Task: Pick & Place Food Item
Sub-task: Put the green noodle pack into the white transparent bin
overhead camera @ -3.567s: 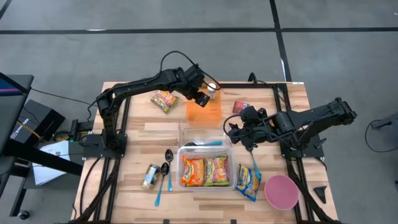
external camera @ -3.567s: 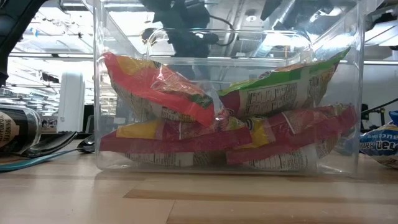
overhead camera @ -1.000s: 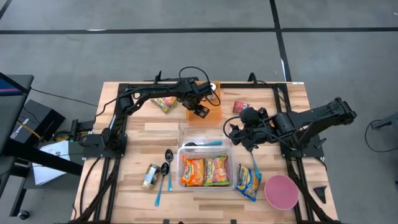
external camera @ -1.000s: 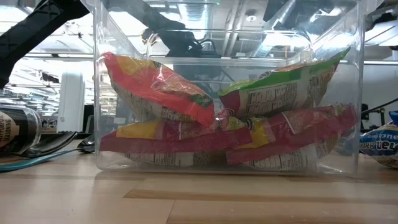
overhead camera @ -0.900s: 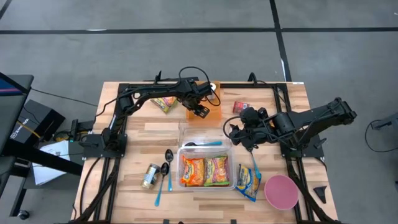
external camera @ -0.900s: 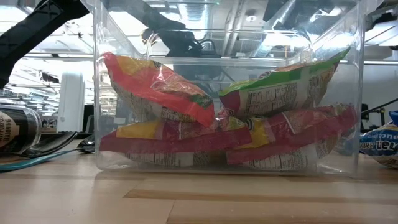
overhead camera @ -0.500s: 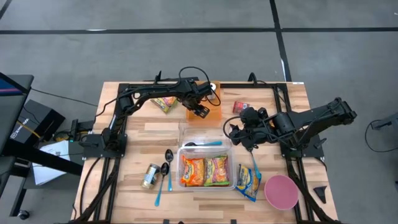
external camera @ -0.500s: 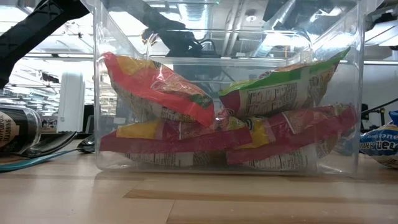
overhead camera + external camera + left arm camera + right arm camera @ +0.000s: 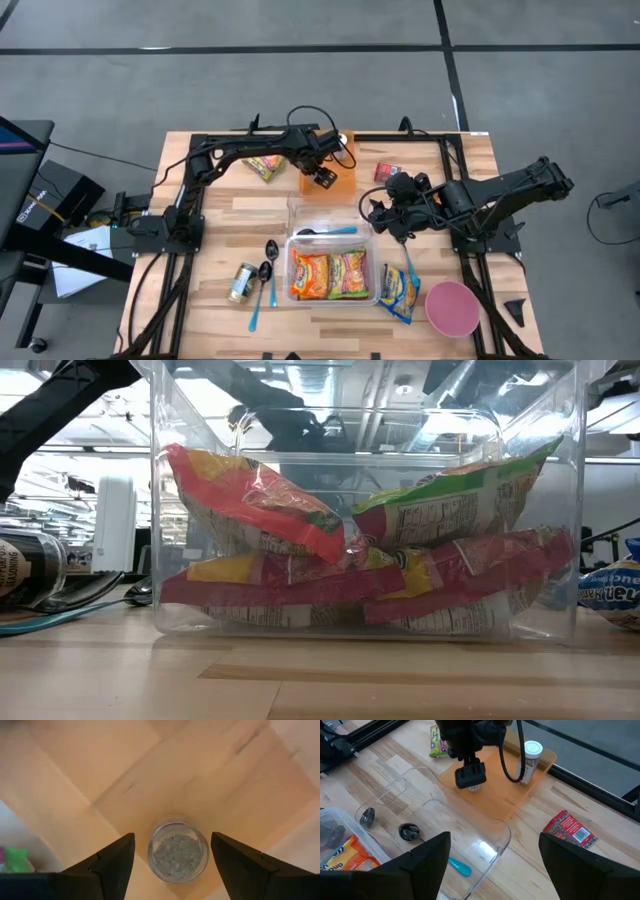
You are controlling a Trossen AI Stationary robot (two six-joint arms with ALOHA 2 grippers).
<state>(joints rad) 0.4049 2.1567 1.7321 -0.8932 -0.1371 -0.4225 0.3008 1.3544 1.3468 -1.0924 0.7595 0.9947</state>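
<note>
Since the earliest frame the left arm has drawn in from a raised reach toward the tall white-capped bottle and come down low over the orange tray; over the last second it has hardly shifted, only its fingers have spread.

On the wooden table [image 9: 225, 210], the clear bin [image 9: 334, 264] at the near middle holds several bright snack packets [image 9: 350, 560], piled against its walls in the low view. The orange tray [image 9: 345, 180] lies at the far middle. The right arm waits to the right of the bin's far end, its right gripper [image 9: 374, 212] hanging above the table with fingers held wide apart and nothing between them.

The left gripper [image 9: 320, 179] hangs over the tray's near left part. In its wrist view the two dark fingers [image 9: 112, 865] stand apart on either side of a small clear jar [image 9: 178, 852] of grey grains, seen from straight above, with a gap showing on each side, so the jar stands free on the tray directly below and between the fingers. The right wrist view shows the same jar [image 9: 474, 786] under that gripper, and the white-capped bottle [image 9: 530, 761] upright at the tray's far corner, well apart from it.

Around these lie a pink bowl [image 9: 451, 308], a red packet [image 9: 386, 172], a can [image 9: 240, 283] and a blue spoon [image 9: 272, 285].
</note>
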